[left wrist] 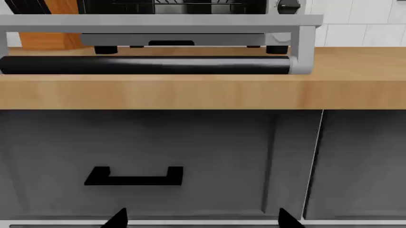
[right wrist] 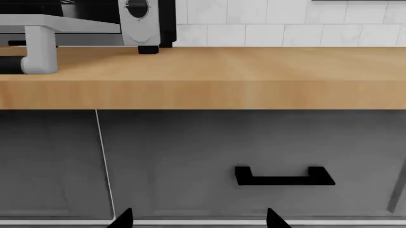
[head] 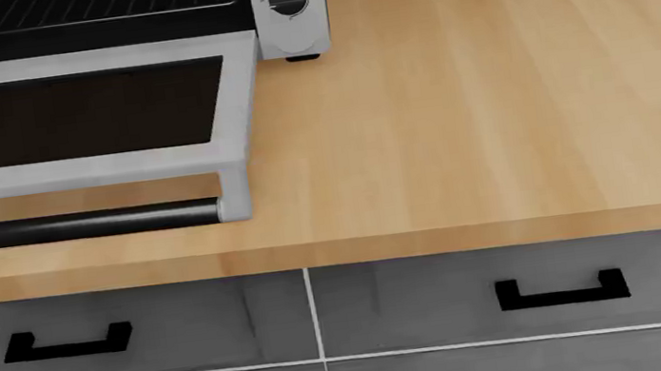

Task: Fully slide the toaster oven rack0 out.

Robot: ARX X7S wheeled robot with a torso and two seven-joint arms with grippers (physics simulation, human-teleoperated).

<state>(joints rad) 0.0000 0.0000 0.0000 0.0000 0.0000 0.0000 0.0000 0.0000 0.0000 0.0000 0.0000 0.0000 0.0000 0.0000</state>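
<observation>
While hanging low before the drawer fronts, holds nothing: shows the left gripper (left wrist: 201,222) with black tips spread wide, and the right gripper (right wrist: 198,222) likewise spread and empty. Places both below the counter (head: 490,126) edge, well apart from the oven (head: 288,9). Puts the left one straight below the door (head: 72,114), folded down flat, with its black handle (left wrist: 146,65) near the counter's front edge. Finds the rack (head: 77,6) behind that, inside the cavity at the head view's top, seemingly not yet drawn out. Looks light and stiff: thin metal wires, likely to slide on side rails with little drag but to jam if pulled askew. Looks slick and narrow too, so calls for a firm pinch on the front crossbar near its middle, reached over the open door. Needs a straight, level pull toward the counter edge. Risks knocking the door or handle on the way up. Leaves the travel limit of the rails unseen.
</observation>
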